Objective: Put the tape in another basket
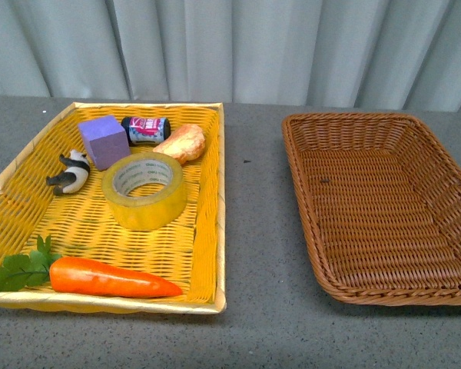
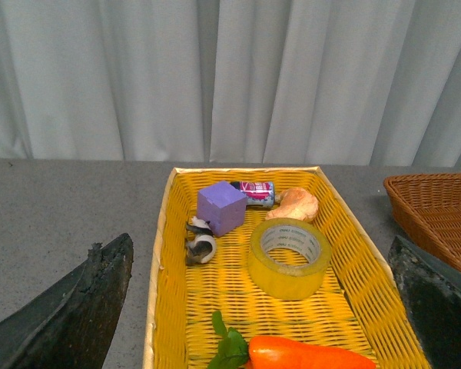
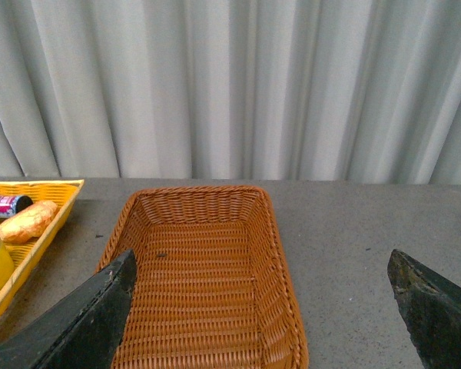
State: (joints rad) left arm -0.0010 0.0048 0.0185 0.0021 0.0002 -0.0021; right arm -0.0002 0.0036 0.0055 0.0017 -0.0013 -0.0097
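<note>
The tape, a wide yellow translucent roll with a white printed core, lies flat in the middle of the yellow woven tray; the left wrist view shows the tape too. The brown wicker basket stands to the right on the grey table with nothing in it, and its rim shows in the right wrist view. My left gripper is held level and open, back from the tray's near end, short of the tape. My right gripper is open and level, back from the basket's near side. Neither arm shows in the front view.
In the tray with the tape lie a purple block, a small can, a bread roll, a panda figure and a toy carrot. Bare grey table separates tray and basket. A curtain hangs behind.
</note>
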